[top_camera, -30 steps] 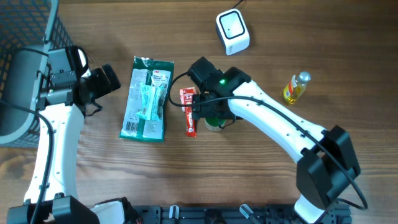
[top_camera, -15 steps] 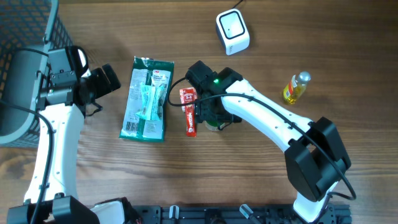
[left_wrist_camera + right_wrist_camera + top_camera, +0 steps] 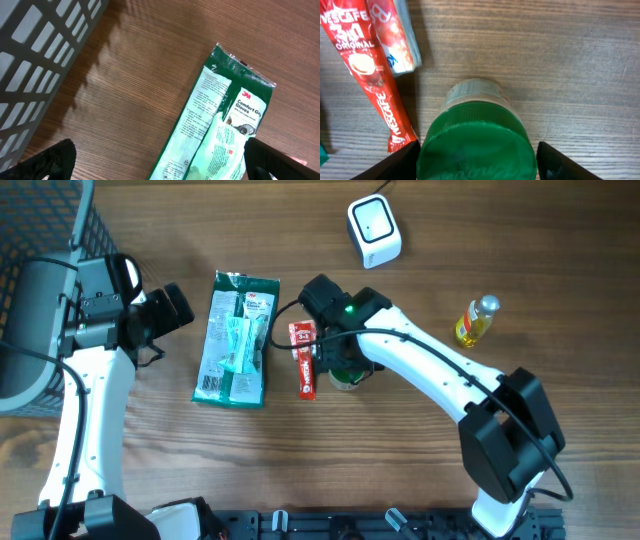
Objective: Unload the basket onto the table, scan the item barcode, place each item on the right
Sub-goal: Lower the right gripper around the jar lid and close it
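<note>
While the right end effector (image 3: 340, 366) hangs over the jar (image 3: 477, 145) near the middle of the overhead frame, its dark fingers (image 3: 402, 162) stand spread to either side of the round green lid, right at its rim. Whether they press on it I cannot tell. The jar stands upright on the wood-grain desk (image 3: 420, 470), and its lid is smooth and glossy, with a narrower pale shoulder showing just beyond it in the right wrist view.

Just left of the jar lies a long, thin red sachet (image 3: 370, 65) of shiny foil, flat on the desk. A shorter red-and-white packet (image 3: 395, 35) lies beside its upper end. Farther left is a flat green plastic glove pack (image 3: 237, 337), rectangular with crimped ends.

At the upper right of the overhead frame sits the scanner (image 3: 374, 230), a white rounded box with a dark-rimmed square face, well apart from the jar. A small yellow bottle (image 3: 477, 320) with a clear cap lies at the right.

The left end effector (image 3: 172, 309) is at the left of the frame, near the glove pack, its fingers (image 3: 50, 160) wide apart and holding nothing. A grey mesh basket (image 3: 40, 220) fills the upper left corner.
</note>
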Tool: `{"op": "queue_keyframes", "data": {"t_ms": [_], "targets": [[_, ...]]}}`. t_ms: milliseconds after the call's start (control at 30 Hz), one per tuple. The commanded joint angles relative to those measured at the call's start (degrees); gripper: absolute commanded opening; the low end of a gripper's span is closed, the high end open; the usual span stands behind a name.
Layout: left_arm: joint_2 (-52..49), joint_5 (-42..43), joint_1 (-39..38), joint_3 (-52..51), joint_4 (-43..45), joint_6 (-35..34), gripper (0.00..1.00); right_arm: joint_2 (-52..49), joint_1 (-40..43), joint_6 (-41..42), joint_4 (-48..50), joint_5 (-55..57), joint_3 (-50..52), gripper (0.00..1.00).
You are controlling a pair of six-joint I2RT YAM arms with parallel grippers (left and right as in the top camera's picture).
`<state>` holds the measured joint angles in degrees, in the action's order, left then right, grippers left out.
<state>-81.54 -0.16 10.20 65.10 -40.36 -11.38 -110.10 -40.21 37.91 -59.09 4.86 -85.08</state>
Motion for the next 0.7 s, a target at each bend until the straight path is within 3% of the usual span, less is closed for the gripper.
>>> {"op": "queue_keyframes", "data": {"t_ms": [0, 400, 467, 667], "targets": [[0.04, -0.15, 0.2, 0.26, 0.0, 0.7, 1.0, -1.09, 1.84, -0.39, 1.07, 1.55, 0.35, 0.68], [0.04, -0.15, 0.2, 0.26, 0.0, 0.7, 1.0, -1.09, 3.06, -0.44, 2.93, 1.51, 0.35, 0.69], [0.04, -0.15, 0.2, 0.26, 0.0, 0.7, 1.0, -1.07, 3.06, -0.48, 2.67, 1.31, 0.35, 0.8], [0.04, -0.15, 0.2, 0.26, 0.0, 0.7, 1.0, -1.07, 3.06, -0.44, 0.76, 1.05, 0.35, 0.93]]}}
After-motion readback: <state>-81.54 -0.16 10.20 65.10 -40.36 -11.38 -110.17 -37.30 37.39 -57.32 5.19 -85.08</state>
